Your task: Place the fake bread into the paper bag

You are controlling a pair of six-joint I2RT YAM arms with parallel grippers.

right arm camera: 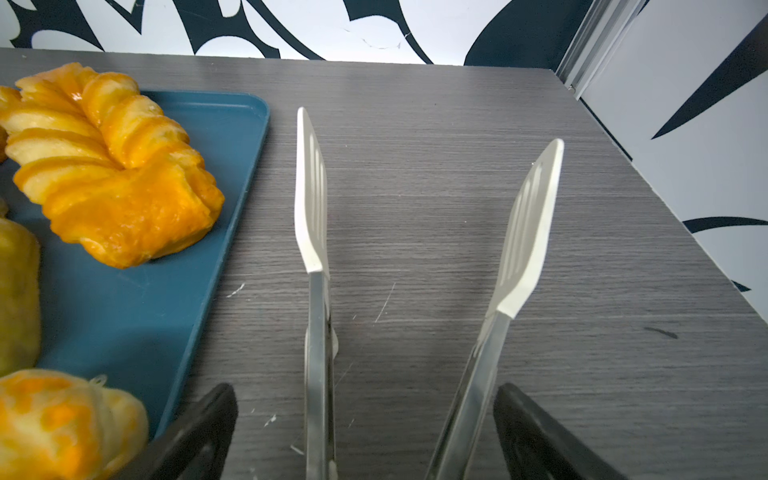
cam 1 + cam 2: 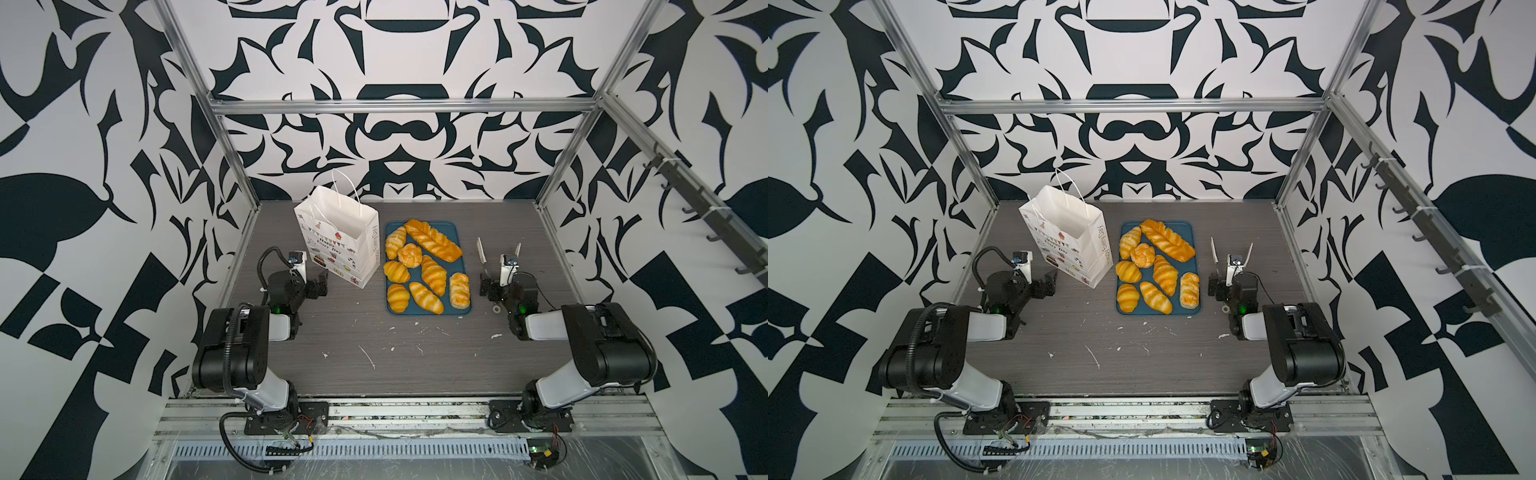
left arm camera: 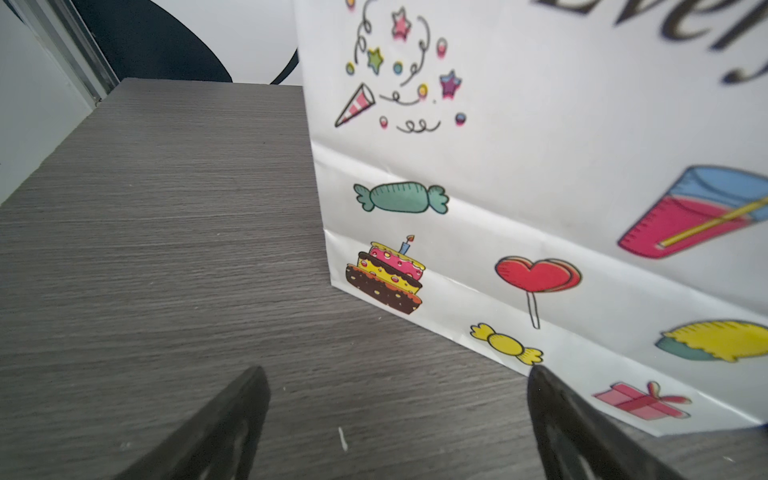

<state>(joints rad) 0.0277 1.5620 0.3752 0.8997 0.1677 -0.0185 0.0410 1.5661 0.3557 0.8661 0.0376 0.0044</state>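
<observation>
Right wrist view: tongs (image 1: 419,232) beside blue tray (image 1: 124,316), apart.

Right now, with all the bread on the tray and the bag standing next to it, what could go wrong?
1. The paper bag stands tall, light and unsupported; a nudge from the left hand beside its base could tip it.
2. The tongs by the right hand have smooth flat tips; glossy fake bread may slip out.
3. The plaited loaf is long and may catch the bag's rim or cord handles.
</observation>
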